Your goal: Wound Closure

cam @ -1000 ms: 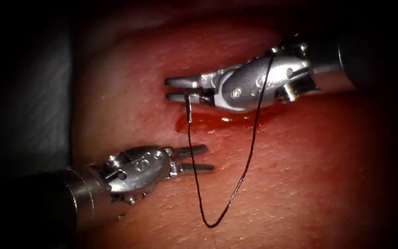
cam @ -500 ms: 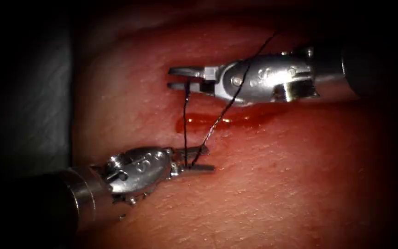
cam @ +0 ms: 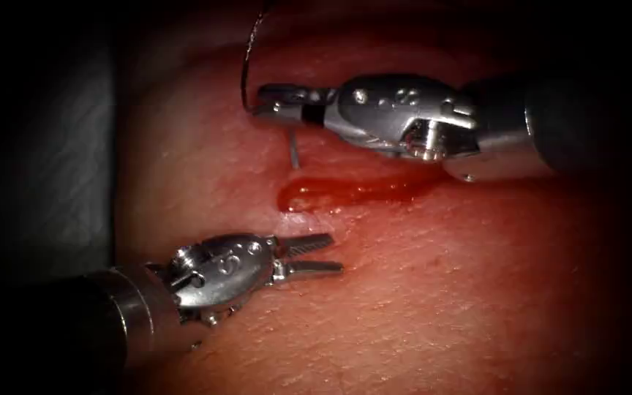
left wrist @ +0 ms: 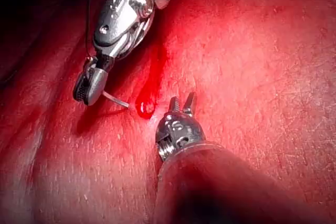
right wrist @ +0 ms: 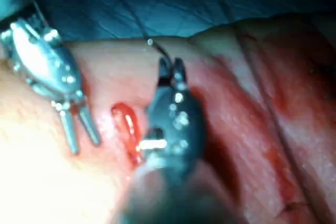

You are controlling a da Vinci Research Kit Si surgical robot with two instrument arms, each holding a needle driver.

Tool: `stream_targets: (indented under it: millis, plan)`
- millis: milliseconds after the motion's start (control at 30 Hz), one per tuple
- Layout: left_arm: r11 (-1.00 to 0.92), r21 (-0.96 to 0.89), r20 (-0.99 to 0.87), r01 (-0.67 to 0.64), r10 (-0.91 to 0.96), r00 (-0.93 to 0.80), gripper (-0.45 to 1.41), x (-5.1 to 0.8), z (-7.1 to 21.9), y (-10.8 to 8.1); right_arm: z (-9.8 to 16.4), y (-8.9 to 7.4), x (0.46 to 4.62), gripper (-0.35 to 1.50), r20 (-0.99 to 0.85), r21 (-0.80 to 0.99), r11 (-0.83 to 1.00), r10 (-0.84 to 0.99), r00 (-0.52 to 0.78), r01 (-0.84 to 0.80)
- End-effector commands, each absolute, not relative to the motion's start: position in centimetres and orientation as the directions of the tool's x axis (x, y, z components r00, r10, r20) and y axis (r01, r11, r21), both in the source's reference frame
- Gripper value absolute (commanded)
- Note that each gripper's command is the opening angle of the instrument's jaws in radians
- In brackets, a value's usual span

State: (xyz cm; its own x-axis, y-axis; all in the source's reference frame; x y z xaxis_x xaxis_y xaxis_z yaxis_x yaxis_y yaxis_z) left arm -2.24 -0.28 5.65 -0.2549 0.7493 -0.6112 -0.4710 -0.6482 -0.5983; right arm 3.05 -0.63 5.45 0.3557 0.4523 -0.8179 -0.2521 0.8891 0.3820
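**Needle in the tissue at the far edge of the cut, a bite under way (my judgement).**

My right hand (cam: 276, 99) is closed on the needle (cam: 294, 150), just beyond the left end of the cut (cam: 345, 192). A short pale length of needle sticks out from the grip toward the cut. It goes into the tissue just short of the red fluid (cam: 309, 196) pooled there. The left wrist view shows the same thing, with the needle's end (left wrist: 115, 98) buried in the tissue beside the fluid.

From the other side of the grip a thin dark arc (cam: 243, 69) rises away from the cut. I cannot tell whether it is the rest of the needle's curve or the thread. For that reason I cannot say where along its curve I hold the needle.

My left hand (cam: 309, 254) lies on the near side of the cut, well apart from the needle. Its jaws are parted a little and hold nothing.

No stitch crosses the cut, so I judge the closure to be at an early stage. The next move calls for the needle to sit square in my right hand as its point goes on through the cut edge. It also calls for my left hand to be free to steady that edge or receive the needle.
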Motion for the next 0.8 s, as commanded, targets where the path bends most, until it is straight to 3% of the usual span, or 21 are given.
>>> stream_targets:
  millis: [33, 233, 667, 800]
  plan:
    - [-0.648, -0.600, -0.611, -0.469, 0.750, -0.255, -0.04, -2.30, 5.71, -0.31, 5.49, -0.71, 3.15, -0.35, -0.803, 0.398, 0.882, 0.468, 0.369, -0.253]
    - [-0.648, -0.602, -0.610, -0.467, 0.750, -0.255, -0.06, -2.30, 5.71, -0.32, 5.51, -0.73, 3.16, -0.35, -0.797, 0.406, 0.882, 0.470, 0.380, -0.238]
    - [-0.649, -0.606, -0.609, -0.459, 0.750, -0.256, -0.09, -2.30, 5.71, -0.33, 5.55, -0.66, 3.39, -0.35, -0.893, 0.299, 0.954, 0.273, 0.358, 0.016]
    - [-0.649, -0.607, -0.609, -0.458, 0.750, -0.257, -0.09, -2.29, 5.70, -0.33, 5.56, -0.60, 3.49, -0.35, -0.898, 0.288, 0.957, 0.259, 0.357, 0.030]
